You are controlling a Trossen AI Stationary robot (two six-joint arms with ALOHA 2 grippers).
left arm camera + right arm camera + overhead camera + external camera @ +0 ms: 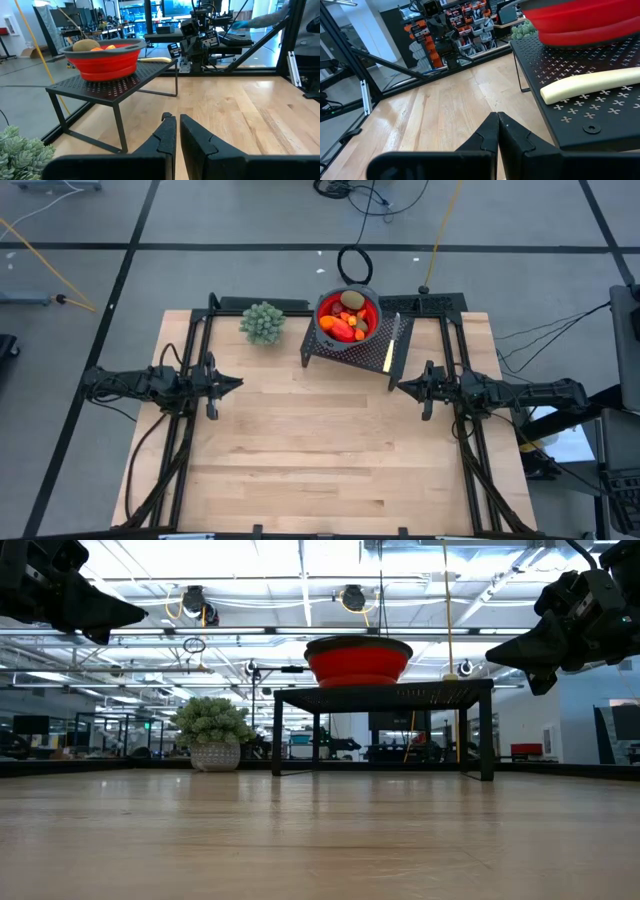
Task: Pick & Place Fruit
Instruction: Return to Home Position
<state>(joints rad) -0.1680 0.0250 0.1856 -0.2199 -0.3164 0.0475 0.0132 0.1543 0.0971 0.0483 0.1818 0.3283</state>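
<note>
Wooden table [320, 460], both arms parked at the sides, held up off the surface. Left gripper [237, 383] at the left edge, mid-depth, pointing right toward the centre; fingers [167, 137] almost together with only a thin slit between them, holding nothing. Right gripper [403, 387] at the right side, mid-depth, pointing left, just near of the shelf's right corner; fingers [490, 131] pressed together, also holding nothing. Low view shows both grippers high in the upper corners, well clear of the tabletop.

Black perforated shelf [365, 356] stands at far centre of the table, turned at a slight angle. Red strainer bowl [358, 665] sits on the shelf's far-left part. The fruit [347, 320] is all in the bowl, a heap of orange and red pieces with a brownish-green oval [352, 300] at the far side; from the left wrist view that oval and some orange bits poke above the rim. Exact count of pieces hard to tell.

Yellow knife [392, 340] lies flat on the shelf, just right of the bowl, running near to far along the shelf's right edge. Pale green knobbly bunch [262, 322] sits on the table at far left, just left of the shelf, apart from it. Left gripper is well apart from the bowl; right gripper is near the shelf but not touching it
</note>
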